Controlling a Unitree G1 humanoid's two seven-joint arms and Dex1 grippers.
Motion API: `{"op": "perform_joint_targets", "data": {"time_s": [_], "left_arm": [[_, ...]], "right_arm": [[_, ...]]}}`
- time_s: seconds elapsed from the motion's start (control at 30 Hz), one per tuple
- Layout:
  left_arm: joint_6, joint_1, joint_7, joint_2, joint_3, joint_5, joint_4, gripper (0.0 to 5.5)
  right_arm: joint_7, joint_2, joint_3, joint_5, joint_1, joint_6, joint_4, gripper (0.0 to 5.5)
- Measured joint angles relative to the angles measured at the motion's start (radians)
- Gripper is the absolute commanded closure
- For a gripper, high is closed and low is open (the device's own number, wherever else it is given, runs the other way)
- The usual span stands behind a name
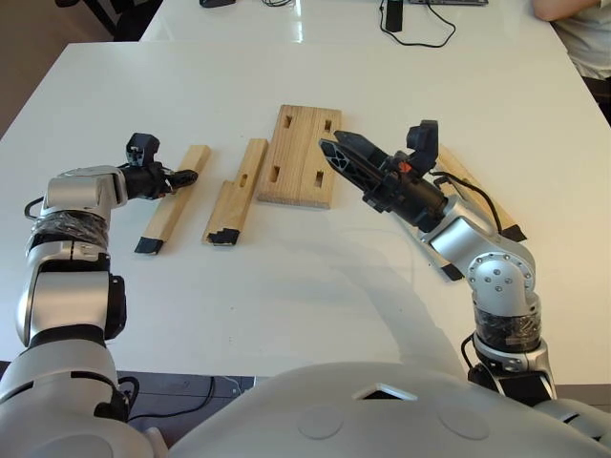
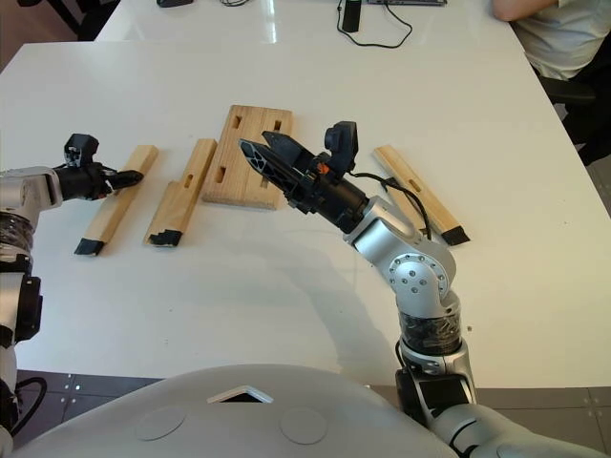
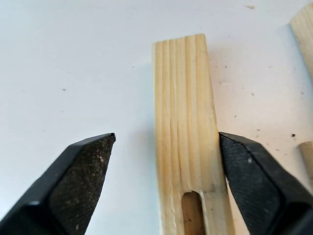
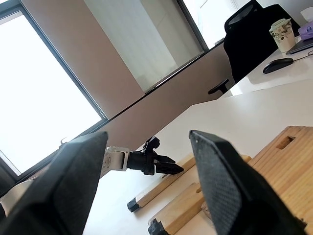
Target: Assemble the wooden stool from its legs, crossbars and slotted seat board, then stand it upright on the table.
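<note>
— Far left?
— The left gripper (image 1: pixel 187 177) has its jaws apart, straddling the leftmost leg (image 1: pixel 175 197), which lies flat on the worktop (image 1: pixel 286 286) and points toward 1 o'clock.
— Moving right?
— A second leg (image 1: pixel 238 190) lies at its 3 o'clock, then comes the slotted seat board (image 1: pixel 300 155). The right gripper (image 1: pixel 328 155) hovers above the board, jaws apart. A third leg (image 1: pixel 477 191) lies at the board's 3 o'clock.

passage along near side of table (image 1: pixel 315 296); seat board (image 1: pixel 298 153), legs (image 1: pixel 232 205) obstruct middle.
</note>
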State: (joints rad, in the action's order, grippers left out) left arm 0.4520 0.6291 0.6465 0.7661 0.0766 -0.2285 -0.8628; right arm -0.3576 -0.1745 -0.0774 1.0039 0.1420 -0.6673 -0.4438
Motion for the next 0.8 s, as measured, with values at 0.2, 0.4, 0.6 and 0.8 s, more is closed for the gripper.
{"op": "perform_joint_targets", "data": {"time_s": [0.2, 0.4, 0.6, 0.8], "left_arm": [[-0.037, -0.225, -0.158, 0.006, -0.207, -0.034, 0.335, 1.64], [0.125, -0.399, -0.224, -0.091, -0.282, -0.153, 0.815, 1.64], [0.400, -0.595, -0.331, -0.184, -0.231, -0.210, 1.217, 1.64], [0.427, -0.664, -0.375, -0.198, -0.186, -0.143, 1.246, 1.64]], "right_arm": [[0.012, 0.011, 0.001, -0.062, 0.002, 0.004, 0.017, 2.42], [0.020, 0.014, 0.007, -0.075, 0.001, 0.005, 0.017, 2.42], [0.037, 0.017, 0.006, -0.139, 0.000, 0.036, 0.014, 2.42], [0.042, 0.043, 0.003, -0.166, -0.009, 0.045, 0.015, 2.42]]}}
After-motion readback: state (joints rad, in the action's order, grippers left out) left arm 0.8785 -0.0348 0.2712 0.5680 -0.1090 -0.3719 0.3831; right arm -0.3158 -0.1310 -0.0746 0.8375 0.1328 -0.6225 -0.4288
